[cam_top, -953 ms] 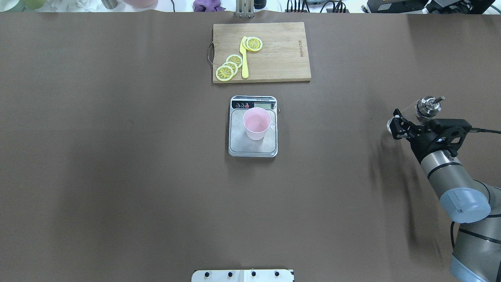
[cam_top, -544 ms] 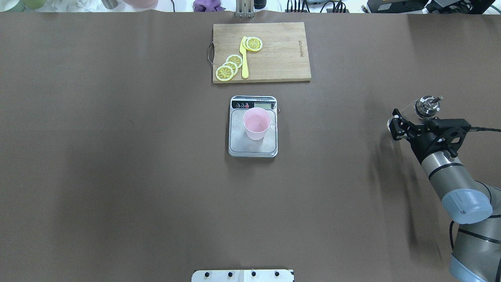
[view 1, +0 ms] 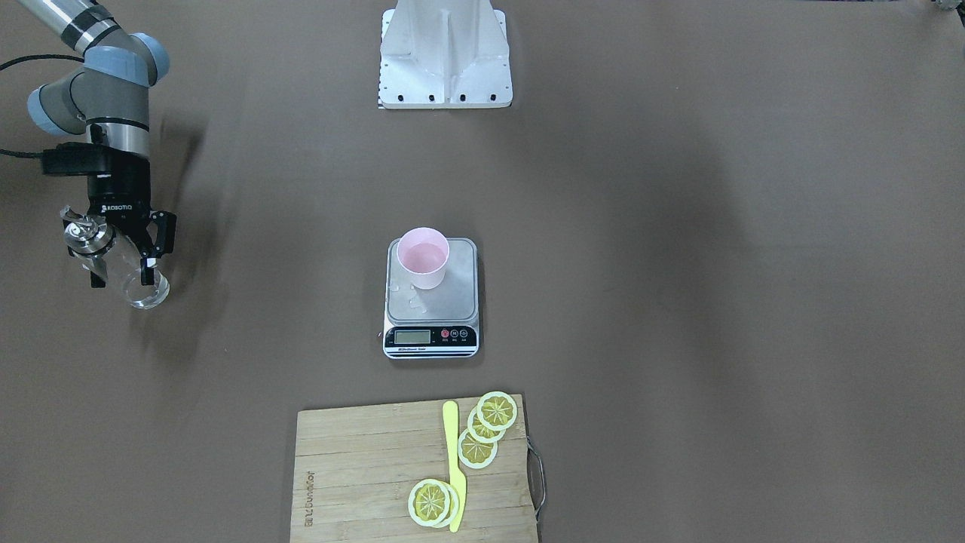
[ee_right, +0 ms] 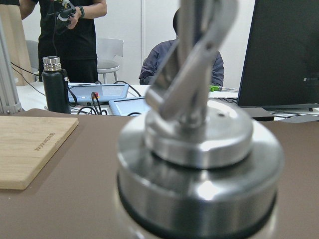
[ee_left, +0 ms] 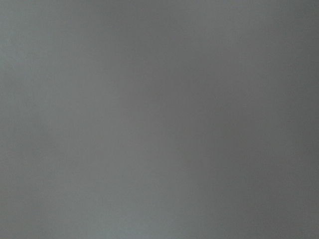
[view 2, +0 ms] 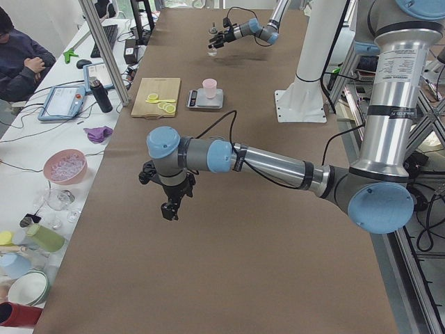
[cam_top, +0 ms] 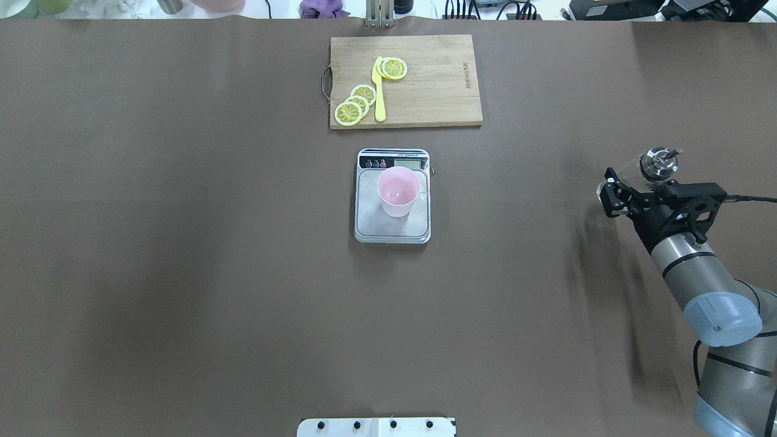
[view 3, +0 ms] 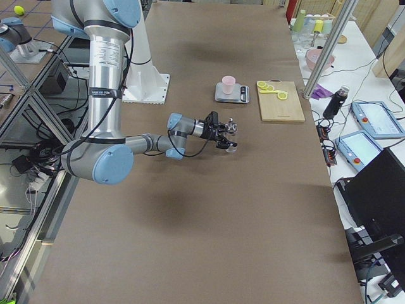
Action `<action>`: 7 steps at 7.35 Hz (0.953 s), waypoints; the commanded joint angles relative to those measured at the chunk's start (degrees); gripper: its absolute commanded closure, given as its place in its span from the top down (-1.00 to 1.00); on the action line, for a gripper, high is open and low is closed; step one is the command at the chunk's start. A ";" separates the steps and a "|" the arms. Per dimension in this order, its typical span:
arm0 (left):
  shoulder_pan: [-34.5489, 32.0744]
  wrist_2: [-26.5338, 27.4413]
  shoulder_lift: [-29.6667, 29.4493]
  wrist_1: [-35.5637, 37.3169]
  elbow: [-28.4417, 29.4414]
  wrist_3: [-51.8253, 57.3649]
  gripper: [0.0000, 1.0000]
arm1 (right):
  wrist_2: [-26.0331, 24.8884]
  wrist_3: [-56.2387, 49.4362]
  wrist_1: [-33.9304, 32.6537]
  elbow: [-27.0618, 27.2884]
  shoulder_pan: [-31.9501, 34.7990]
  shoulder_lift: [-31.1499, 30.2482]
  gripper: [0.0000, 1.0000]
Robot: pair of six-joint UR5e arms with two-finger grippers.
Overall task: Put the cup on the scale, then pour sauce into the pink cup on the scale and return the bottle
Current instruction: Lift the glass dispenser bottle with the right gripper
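Bottle [view 1: 139,286]: one, gripped by our right fingers [view 1: 164,235]; one cup [view 1: 423,258] on one scale [view 1: 432,302]; left fingers [view 2: 169,209], we cannot tell.

One camera hangs behind me, over my shoulders, looking forward and down on the counter [cam_top: 182,243], with my right arm [cam_top: 686,261] entering at its right edge. Another faces me from across the counter and looks steeply down, so that arm sits at its left and my base [view 1: 445,60] at its top. Both share the scale [cam_top: 376,227] and the cutting board [cam_top: 437,79] mid-frame. Two more look along the counter from either end, each with its nearer arm large. My right wrist camera sits hard against the bottle [ee_right: 199,164], its cap blurred; my left wrist view shows flat grey.
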 commanded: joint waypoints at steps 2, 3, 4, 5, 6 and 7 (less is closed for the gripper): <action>-3.09 -0.69 4.25 1.04 -0.37 -0.53 0.96 | -1.11 -0.04 -0.03 0.49 0.09 1.08 -1.00; -4.06 -2.26 5.48 0.86 -1.33 -0.27 0.96 | -1.03 -0.12 -0.11 0.58 0.09 1.25 -1.00; -3.98 -2.37 6.45 0.43 -2.12 -0.10 0.96 | -1.12 -1.60 -0.38 0.67 0.35 1.34 -1.00; -4.07 -2.28 6.55 0.42 -2.13 -0.01 0.96 | -1.20 -7.80 -0.03 0.93 0.44 1.60 -1.00; -4.07 -2.19 6.64 0.25 -2.13 -0.01 0.96 | -1.12 -10.21 -0.03 1.02 0.61 3.78 -1.00; -4.07 -2.10 6.72 0.25 -2.13 -0.01 0.96 | -0.68 -10.23 -0.03 1.02 0.70 3.80 -1.00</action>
